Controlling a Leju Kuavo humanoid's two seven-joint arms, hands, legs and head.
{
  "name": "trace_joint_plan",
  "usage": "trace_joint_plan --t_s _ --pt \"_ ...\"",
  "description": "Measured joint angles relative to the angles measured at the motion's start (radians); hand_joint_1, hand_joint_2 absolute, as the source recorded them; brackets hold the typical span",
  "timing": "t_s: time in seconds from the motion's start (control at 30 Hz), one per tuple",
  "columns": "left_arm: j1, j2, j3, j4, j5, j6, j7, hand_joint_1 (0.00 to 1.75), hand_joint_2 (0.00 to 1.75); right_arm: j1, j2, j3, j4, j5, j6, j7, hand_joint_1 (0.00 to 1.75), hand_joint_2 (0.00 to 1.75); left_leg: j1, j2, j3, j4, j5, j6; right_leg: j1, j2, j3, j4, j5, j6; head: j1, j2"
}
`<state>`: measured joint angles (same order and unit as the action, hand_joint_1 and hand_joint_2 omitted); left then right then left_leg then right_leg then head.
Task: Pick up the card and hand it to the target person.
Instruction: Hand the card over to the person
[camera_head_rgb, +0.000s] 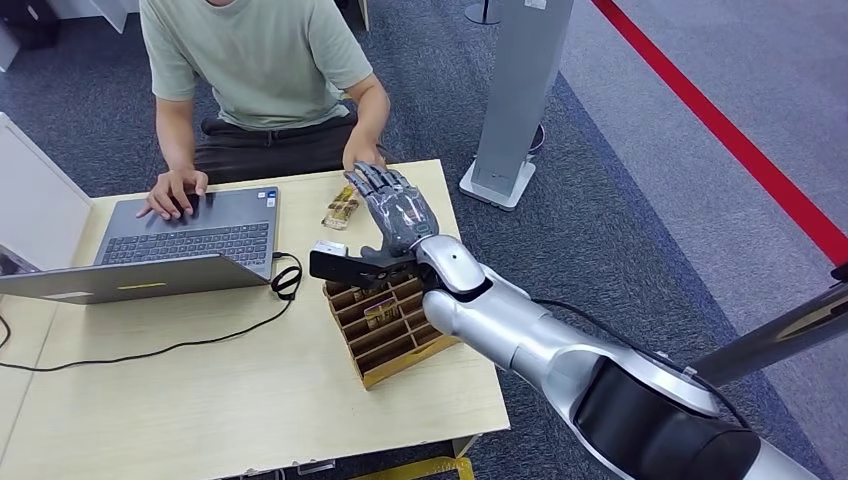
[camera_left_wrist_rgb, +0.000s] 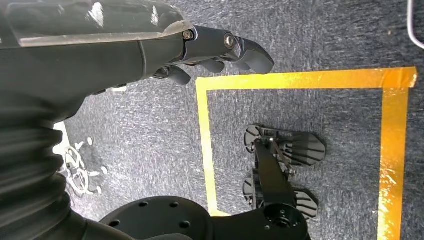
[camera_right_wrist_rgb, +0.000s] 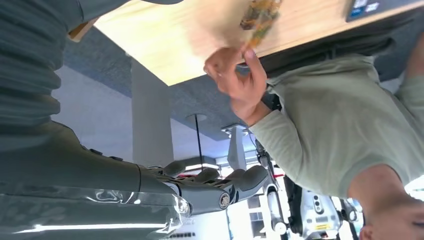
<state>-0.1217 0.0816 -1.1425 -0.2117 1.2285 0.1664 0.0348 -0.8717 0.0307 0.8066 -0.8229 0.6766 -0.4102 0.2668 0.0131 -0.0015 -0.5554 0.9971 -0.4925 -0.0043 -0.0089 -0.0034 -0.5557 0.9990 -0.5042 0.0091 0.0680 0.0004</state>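
One card (camera_head_rgb: 341, 207) lay just beside the right hand's (camera_head_rgb: 398, 215) outstretched, empty fingers (camera_head_rgb: 375, 182), on their thumb side. Its long axis ran roughly across them, by the person's hand (camera_head_rgb: 362, 155).

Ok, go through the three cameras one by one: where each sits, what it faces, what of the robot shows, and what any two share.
Head view: high on the body, looking down at the table, laptop, wooden card rack and seated person; right arm and right hand reach in.
Left wrist view: behind the left hand, facing carpet and yellow floor tape.
Right wrist view: behind the right hand, turned, facing the table edge and person.
Shared: head and right wrist views both show the person's hand by a card.
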Motion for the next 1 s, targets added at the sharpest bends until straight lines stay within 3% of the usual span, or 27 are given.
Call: trace_joint_plan --t_s 0.27,0.57,0.73,1.0 --pt "0.014 0.000 0.000 0.000 0.026 0.009 0.003 0.00 1.75 0.150 -0.094 -0.068 -0.291 -0.162 -0.052 -0.037 0.00 1.75 0.000 0.000 0.001 0.000 0.000 0.000 0.000 0.000 0.000 -0.001 0.000 0.000 0.000 0.000" --pt "0.019 0.000 0.000 0.000 0.043 0.012 0.003 0.00 1.75 0.445 -0.175 -0.193 -0.590 -0.371 -0.051 -0.202 0.00 1.75 0.000 0.000 0.000 0.000 -0.001 0.000 0.000 0.000 0.000 -0.001 -0.001 0.000 0.000 0.000" --pt "0.018 0.000 0.001 0.000 0.046 0.012 0.003 0.00 1.75 0.581 -0.192 -0.243 -0.669 -0.465 -0.012 -0.287 0.00 1.75 0.000 0.000 0.000 0.000 -0.001 0.000 0.000 0.000 0.000 -0.001 -0.001 0.000 0.000 0.000" --pt "0.018 0.001 0.001 0.000 0.040 0.012 0.003 0.00 1.75 0.689 -0.196 -0.295 -0.685 -0.530 0.037 -0.344 0.00 1.75 0.000 0.000 0.000 0.000 -0.001 0.000 0.000 0.000 0.000 -0.001 -0.001 0.000 0.000 0.000"
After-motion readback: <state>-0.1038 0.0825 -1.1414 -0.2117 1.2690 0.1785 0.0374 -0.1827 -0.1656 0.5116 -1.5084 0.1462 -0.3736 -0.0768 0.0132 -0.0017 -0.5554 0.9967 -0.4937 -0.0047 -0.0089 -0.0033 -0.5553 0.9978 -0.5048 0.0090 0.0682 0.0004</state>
